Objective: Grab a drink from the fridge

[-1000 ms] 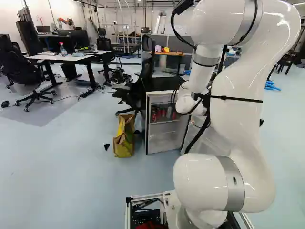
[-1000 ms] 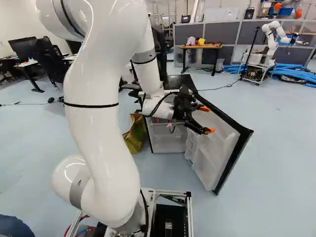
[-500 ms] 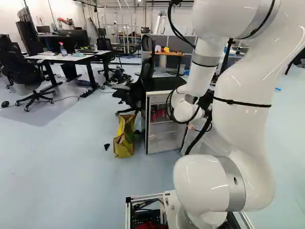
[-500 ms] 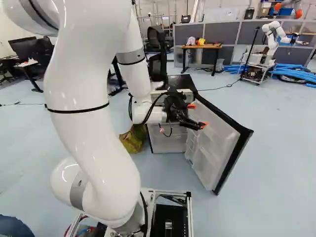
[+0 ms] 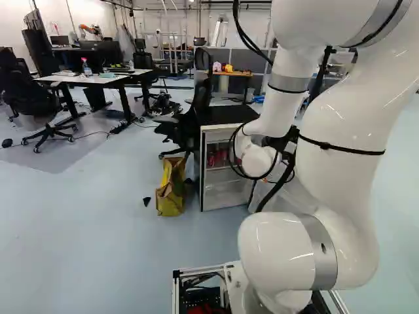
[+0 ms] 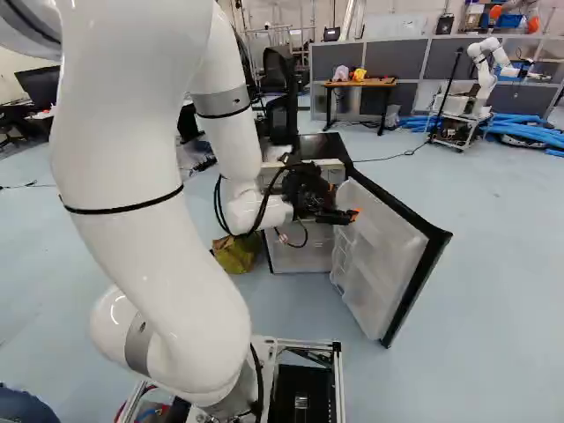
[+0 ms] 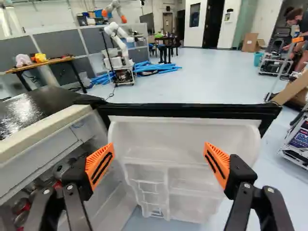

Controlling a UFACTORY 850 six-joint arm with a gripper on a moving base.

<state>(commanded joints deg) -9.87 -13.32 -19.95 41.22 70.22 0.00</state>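
Gripper [image 6: 344, 201] is open, its fingers standing wide apart, in front of the inner side of the door [image 6: 379, 242]. Cans [image 5: 219, 157] are inside the fridge [image 5: 226, 116], to the left of the gripper.

Printed panel [image 7: 300, 138] on a wheeled cart [image 7: 294, 154], lettering too small to read, small notice [image 7: 227, 17] on the wall beside a dark doorway [image 7: 213, 24], wording illegible, red cans [image 7: 21, 206] in the fridge [image 7: 43, 129], labels unreadable
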